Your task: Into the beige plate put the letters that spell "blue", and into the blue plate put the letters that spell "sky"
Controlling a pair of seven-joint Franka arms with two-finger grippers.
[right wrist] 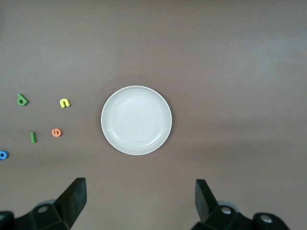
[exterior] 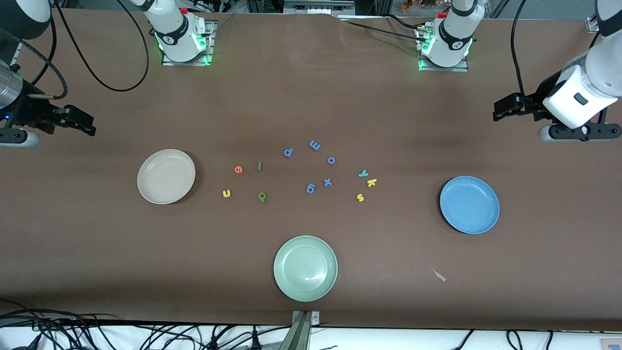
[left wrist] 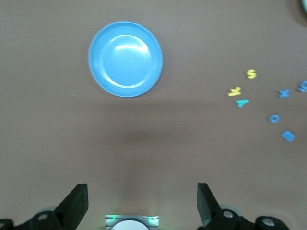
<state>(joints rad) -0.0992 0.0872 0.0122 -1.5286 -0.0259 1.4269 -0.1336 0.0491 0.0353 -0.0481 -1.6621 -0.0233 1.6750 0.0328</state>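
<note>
Nearest the front camera sits the pale green plate, which I must leave alone. Farther up the desk, the beige plate lies toward my right arm's end and the blue plate toward my left arm's end, both bare. Between them lie the letters, none moved yet: the yellow u, green b, orange e and thin green l nearer the beige plate; the yellow s, yellow k and teal y nearer the blue plate. The five blue letters sit in the middle and are decoys. My right gripper hangs over the desk's edge past the beige plate, jaws wide and holding nothing; my left gripper, likewise open and empty, is moving beyond the blue plate. The risk I judge greatest: these letters are flat and tiny, so my jaws could skid one sideways, and s, k and y crowd close enough that I might nudge a neighbour.
</note>
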